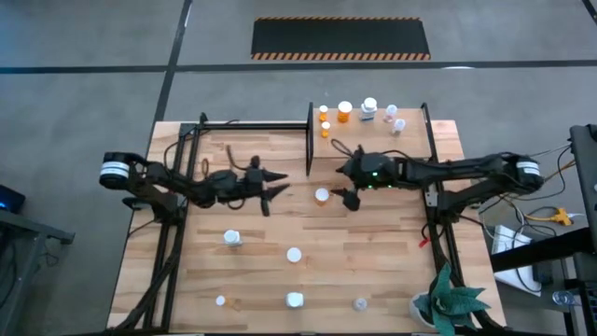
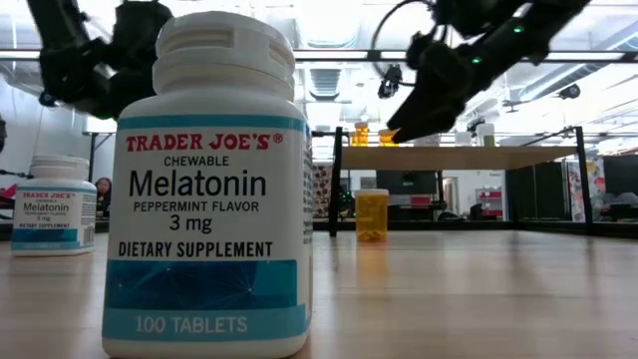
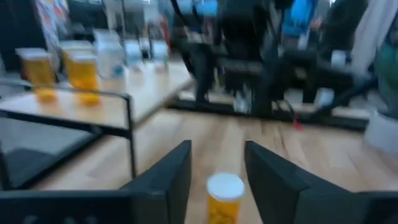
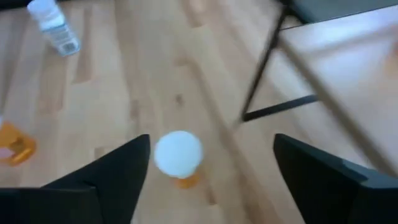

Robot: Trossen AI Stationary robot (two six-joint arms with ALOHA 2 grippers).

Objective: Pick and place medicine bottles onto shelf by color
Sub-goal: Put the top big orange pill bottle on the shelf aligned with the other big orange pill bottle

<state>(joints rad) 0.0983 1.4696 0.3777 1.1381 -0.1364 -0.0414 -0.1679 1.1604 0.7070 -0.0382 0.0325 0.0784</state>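
The left gripper (image 1: 273,193) hovers over the plank desk (image 1: 392,271) left of centre, its dark wedge-shaped fingers (image 3: 168,177) parted and empty. Only its wrist view shows them framing the orange bottle (image 1: 322,195) farther off. This white-capped bottle stands mid-desk, just before the shelf (image 1: 410,140). The right gripper (image 1: 352,199) hangs just beside it, fingers (image 4: 118,171) spread wide, gripping nothing. The high view shows small orange and white bottles (image 1: 345,112) along the shelf's far edge. The low view alone shows a glossy white melatonin bottle (image 2: 211,189) with a ribbed cap at the desk's near edge.
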